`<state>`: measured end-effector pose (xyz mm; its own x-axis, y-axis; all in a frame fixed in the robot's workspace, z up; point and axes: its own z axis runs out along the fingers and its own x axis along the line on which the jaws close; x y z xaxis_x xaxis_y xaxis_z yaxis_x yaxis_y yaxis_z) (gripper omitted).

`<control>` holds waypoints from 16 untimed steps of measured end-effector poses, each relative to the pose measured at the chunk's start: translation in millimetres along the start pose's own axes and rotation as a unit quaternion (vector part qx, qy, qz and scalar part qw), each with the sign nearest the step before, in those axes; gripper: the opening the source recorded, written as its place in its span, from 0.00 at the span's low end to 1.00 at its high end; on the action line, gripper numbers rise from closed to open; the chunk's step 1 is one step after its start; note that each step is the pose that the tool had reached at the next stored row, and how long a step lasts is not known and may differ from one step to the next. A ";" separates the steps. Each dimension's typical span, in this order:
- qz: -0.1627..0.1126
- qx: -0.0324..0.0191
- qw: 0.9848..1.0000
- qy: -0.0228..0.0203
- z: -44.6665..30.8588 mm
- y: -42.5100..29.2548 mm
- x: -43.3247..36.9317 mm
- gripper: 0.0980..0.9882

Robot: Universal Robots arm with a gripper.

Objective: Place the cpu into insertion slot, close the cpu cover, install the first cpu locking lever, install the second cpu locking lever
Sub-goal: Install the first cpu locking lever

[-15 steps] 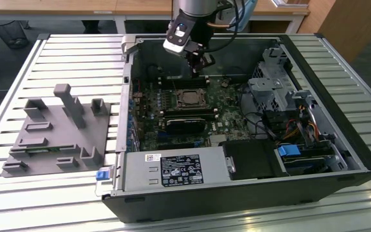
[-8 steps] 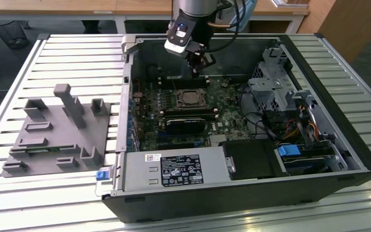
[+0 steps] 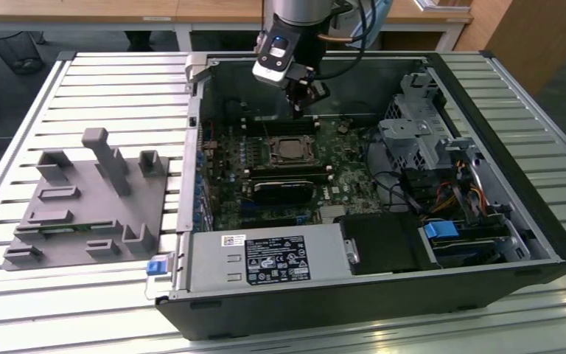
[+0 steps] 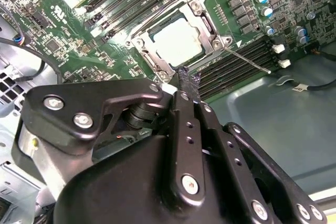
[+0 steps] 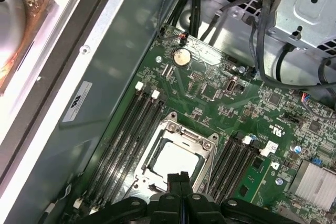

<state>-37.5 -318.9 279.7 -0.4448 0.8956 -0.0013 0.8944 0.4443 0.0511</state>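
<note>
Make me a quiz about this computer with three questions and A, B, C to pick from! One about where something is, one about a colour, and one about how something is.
1. Where is the cpu?
A. On the circuit board, framed by the cpu cover
B. On the grey stand beside the computer
C. Pinched in the robot's fingers

2. What colour is the circuit board?
A. Red
B. Green
C. Yellow

3. How is the cpu cover?
A. Standing straight up
B. Lying flat around the cpu
C. Taken off and left on the table

Answers:
1 A: the cpu's shiny top shows through the cover's cut-out in both wrist views.
2 B: green shows all around the cover.
3 B: the metal frame lies level around the cpu.
</note>
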 end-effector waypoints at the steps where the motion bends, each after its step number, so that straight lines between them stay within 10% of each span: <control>1: -0.002 0.000 1.000 0.000 0.0 0.0 0.0 0.01; 16: -0.031 0.000 1.000 0.002 0.0 0.0 -0.1 0.01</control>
<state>-37.5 -319.0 279.7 -0.4993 0.8664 0.0000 0.8653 0.4986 0.0518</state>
